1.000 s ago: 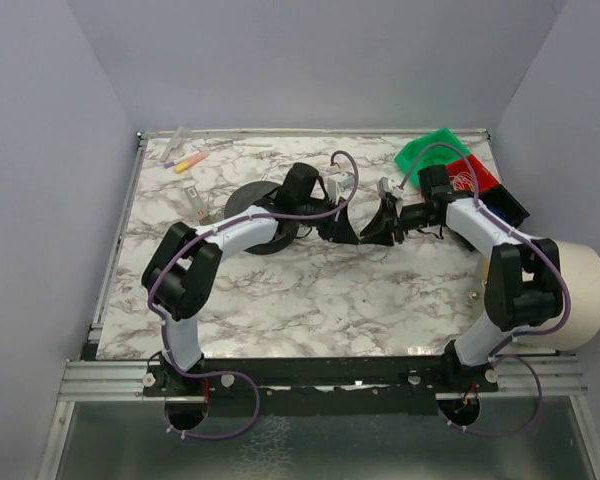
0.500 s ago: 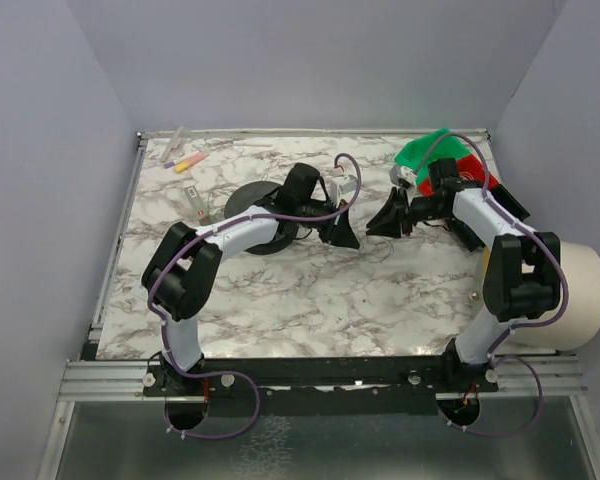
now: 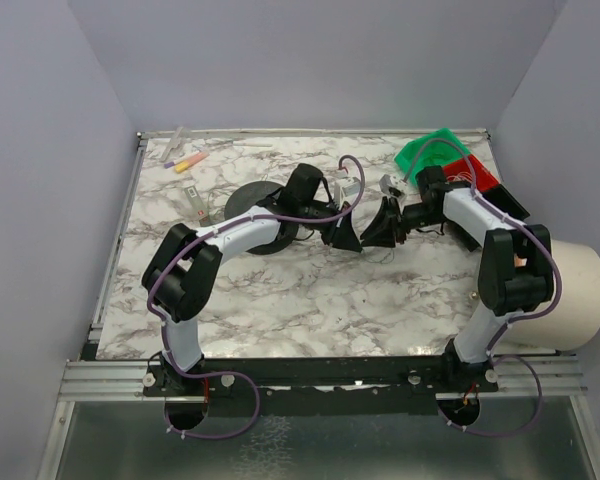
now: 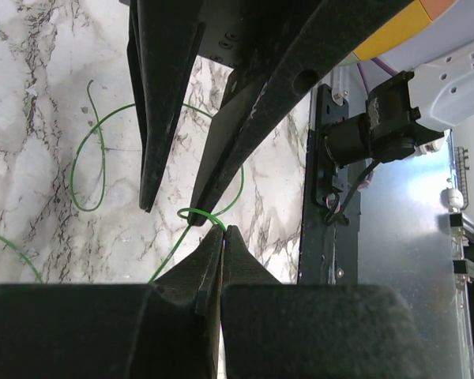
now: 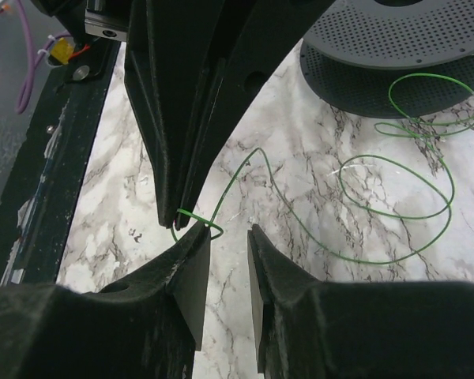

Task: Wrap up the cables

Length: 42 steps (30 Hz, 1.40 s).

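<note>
The cable is a hair-thin green wire point(image 5: 257, 150) lying in loose loops on the marble table; it also shows in the left wrist view point(image 4: 79, 170). My left gripper point(image 4: 223, 229) is shut, with the wire's end pinched at its tip. My right gripper point(image 5: 227, 230) is open, tip to tip with the left gripper point(image 5: 174, 219). A small wire loop sits around the right gripper's left fingertip point(image 5: 199, 233). In the top view both grippers meet mid-table, left point(image 3: 352, 240) and right point(image 3: 375, 235); the wire is too thin to see there.
A black round spool point(image 3: 238, 200) lies under the left arm, also in the right wrist view point(image 5: 403, 47). Green point(image 3: 430, 150), red point(image 3: 477, 175) and black point(image 3: 505, 205) bins stand at the back right. A white roll point(image 3: 580, 295) sits at the right edge. Markers point(image 3: 185, 160) lie back left.
The right gripper pulled back to the right half a second ago, then came left again to meet the left gripper. The left gripper shifted slightly right.
</note>
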Motion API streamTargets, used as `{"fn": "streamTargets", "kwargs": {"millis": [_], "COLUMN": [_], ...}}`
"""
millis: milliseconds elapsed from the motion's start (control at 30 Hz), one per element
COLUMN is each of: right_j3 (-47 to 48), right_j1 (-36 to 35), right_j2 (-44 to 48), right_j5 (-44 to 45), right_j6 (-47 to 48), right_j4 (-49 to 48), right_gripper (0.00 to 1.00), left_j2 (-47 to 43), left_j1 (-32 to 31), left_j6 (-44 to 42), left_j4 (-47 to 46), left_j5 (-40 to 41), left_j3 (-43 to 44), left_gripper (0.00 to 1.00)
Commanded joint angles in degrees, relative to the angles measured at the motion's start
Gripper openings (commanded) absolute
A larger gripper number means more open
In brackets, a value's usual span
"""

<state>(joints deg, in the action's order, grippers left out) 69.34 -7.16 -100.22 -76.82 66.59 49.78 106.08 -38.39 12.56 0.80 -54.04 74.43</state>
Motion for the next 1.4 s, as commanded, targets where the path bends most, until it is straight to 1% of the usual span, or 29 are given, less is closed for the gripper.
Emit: {"fn": "streamTargets", "kwargs": {"millis": [0,267,400,600,867,967,1033,1200,1267,1367], "right_j3": [1.63,1.52,0.04,-5.56,-12.56,-15.78,-17.15,-16.21,-15.41,-13.87], "right_j1": [-0.62,-1.13,-1.11,-1.49,-2.77,-2.79,-2.77,-2.86,-3.17,-3.48], "right_j2": [-1.23,-1.93,-0.66,2.6,5.13,5.87,5.98,4.36,3.86,2.75], "right_j5": [-1.19,-3.95,-5.58,-5.7,-4.62,-2.98,-1.56,2.05,4.21,4.49], "right_j6": [2.92,2.64,0.38,-12.58,-27.46,-37.49,-41.26,-41.8,-39.99,-35.91], "right_j4": [3.51,2.87,-1.07,-16.63,-35.38,-46.6,-52.15,-51.33,-48.8,-43.7], "right_gripper": [0.31,0.3,0.26,0.23,0.2,0.2,0.2,0.2,0.2,0.2], "left_j2": [-1.58,-1.08,-0.67,0.11,0.64,0.45,0.3,-0.12,-0.38,-0.95], "left_j1": [-0.31,-0.67,-0.8,-0.83,-0.86,-0.77,-0.77,-0.7,-0.6,-0.16], "left_j6": [-1.2,-1.29,-0.73,2.22,4.47,5.32,5.75,6.07,6.15,6.31], "left_j4": [0.61,0.7,0.62,-2.28,-4.61,-5.66,-5.95,-6.17,-6.31,-6.2], "left_j5": [-1.68,-1.56,-0.74,-1.03,-2.01,-2.27,-2.36,-2.55,-2.56,-2.41], "left_j3": [1.77,1.7,1.77,1.59,1.34,0.93,0.79,0.93,1.04,1.47], "left_gripper": [0.0,0.0,0.0,0.0,0.0,0.0,0.0,0.0,0.0,0.0]}}
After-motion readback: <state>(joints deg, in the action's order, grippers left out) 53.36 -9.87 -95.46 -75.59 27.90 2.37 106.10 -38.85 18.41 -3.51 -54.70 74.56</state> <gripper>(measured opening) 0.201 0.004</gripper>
